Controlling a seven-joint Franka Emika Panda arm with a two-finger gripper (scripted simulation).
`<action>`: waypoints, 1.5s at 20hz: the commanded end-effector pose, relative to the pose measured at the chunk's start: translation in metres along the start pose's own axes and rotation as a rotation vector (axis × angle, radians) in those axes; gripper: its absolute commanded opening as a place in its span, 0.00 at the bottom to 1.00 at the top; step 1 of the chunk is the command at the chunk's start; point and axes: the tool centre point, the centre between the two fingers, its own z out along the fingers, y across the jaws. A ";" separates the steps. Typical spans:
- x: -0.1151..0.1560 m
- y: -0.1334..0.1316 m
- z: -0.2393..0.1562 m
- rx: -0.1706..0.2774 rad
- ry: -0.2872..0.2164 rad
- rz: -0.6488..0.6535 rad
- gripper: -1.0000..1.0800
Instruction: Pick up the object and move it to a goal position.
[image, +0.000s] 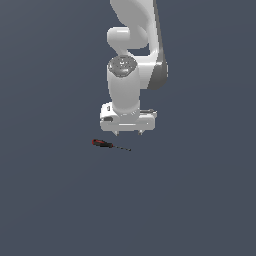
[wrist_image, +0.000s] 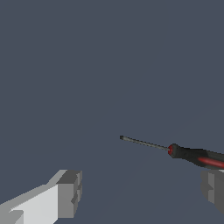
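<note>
The object is a tiny screwdriver (image: 111, 145) with a red-and-black handle and a thin dark shaft, lying flat on the dark grey floor. Its handle points toward the exterior view's left. My gripper (image: 128, 133) hangs just above and slightly behind it, fingers pointing down, open with nothing between them. In the wrist view the screwdriver (wrist_image: 183, 152) lies near one finger (wrist_image: 214, 187), while the other finger (wrist_image: 68, 193) stands far apart from it. The shaft tip lies beyond the fingertips, not in the gap between them.
A plain dark grey surface (image: 60, 200) spreads all around. The white arm (image: 132, 50) rises above the gripper.
</note>
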 end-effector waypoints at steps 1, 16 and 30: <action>0.000 0.001 0.001 0.000 0.000 -0.006 0.96; -0.003 0.018 0.017 -0.018 0.001 -0.206 0.96; -0.010 0.047 0.046 -0.042 -0.004 -0.559 0.96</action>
